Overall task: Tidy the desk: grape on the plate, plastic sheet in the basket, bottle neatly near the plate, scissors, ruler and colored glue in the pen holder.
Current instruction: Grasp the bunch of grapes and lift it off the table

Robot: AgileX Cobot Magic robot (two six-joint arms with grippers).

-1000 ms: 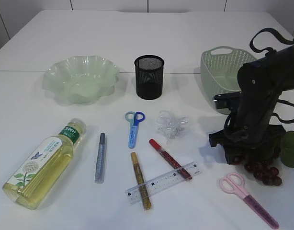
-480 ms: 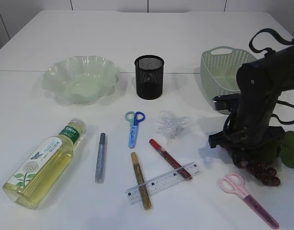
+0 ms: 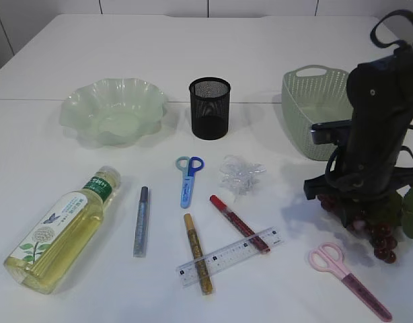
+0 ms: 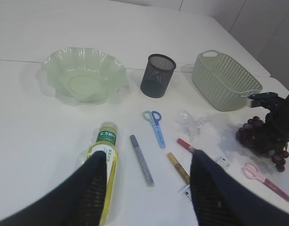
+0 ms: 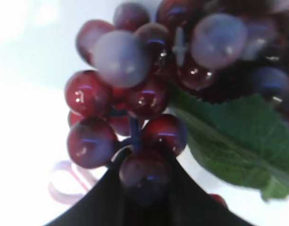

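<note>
On your far left the bottle (image 3: pixel 60 230) lies on its side on the white table (image 3: pixel 193 60), cap end pointing up toward the pale green plate (image 3: pixel 114 111), which sits well apart from it. Just beside the bottle you have the silver glue pen (image 3: pixel 140 221), then the gold glue pen (image 3: pixel 197 262) with the clear ruler (image 3: pixel 229 256) lying across it. The red glue pen (image 3: pixel 238 223) touches the ruler's right part. Above these are the blue scissors (image 3: pixel 188 178), and behind them the black mesh pen holder (image 3: pixel 209 108) stands upright. The crumpled plastic sheet (image 3: pixel 240 173) lies between the blue scissors and the right arm.

Your left gripper (image 4: pixel 147 181) is held back, pointing forward over the table, its two fingers spread wide with nothing between them.

Further right, the green basket (image 3: pixel 313 101) stands behind the right arm. Your right gripper (image 5: pixel 147 176) is closed on the grape (image 3: pixel 371 225) bunch; in the wrist view the berries and a green leaf (image 5: pixel 234 141) fill the frame right at the fingertips. In the exterior view the bunch hangs below the gripper, near the pink scissors (image 3: pixel 348 272); whether its lowest berries touch the table you cannot tell.
</note>
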